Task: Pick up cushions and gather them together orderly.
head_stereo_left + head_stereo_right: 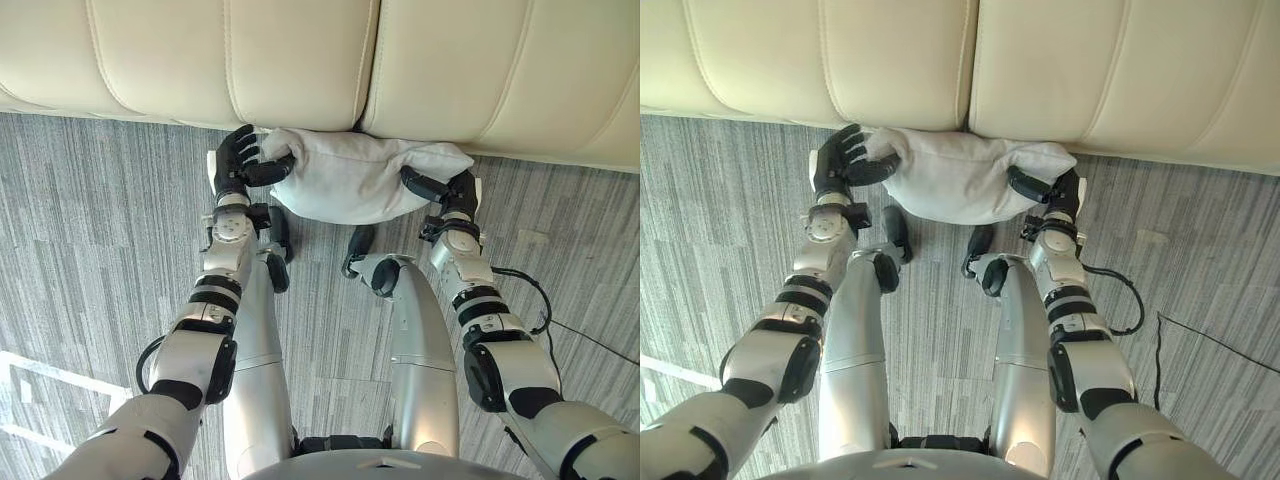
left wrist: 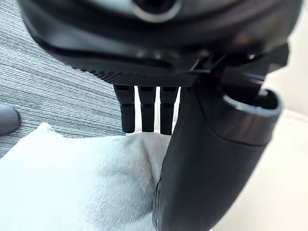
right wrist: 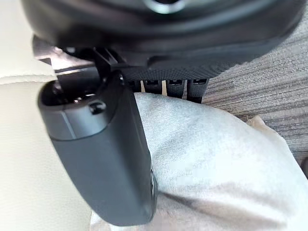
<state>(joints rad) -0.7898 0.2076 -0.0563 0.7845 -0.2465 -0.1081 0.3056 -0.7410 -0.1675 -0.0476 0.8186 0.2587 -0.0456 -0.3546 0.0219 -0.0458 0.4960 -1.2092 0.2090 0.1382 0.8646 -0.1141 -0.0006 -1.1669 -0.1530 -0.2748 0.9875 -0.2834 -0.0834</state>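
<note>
Held betw. both hands: white cushion, far edge right against front of cream sofa, at the seam betw. two seat pads. Pinched at its L end by left hand, thumb laid over the top & fingers down the far side; same at R end w/ right hand, thumb pressed across the fabric, fingers tucked behind. Underneath & all round, grey striped carpet.
</note>
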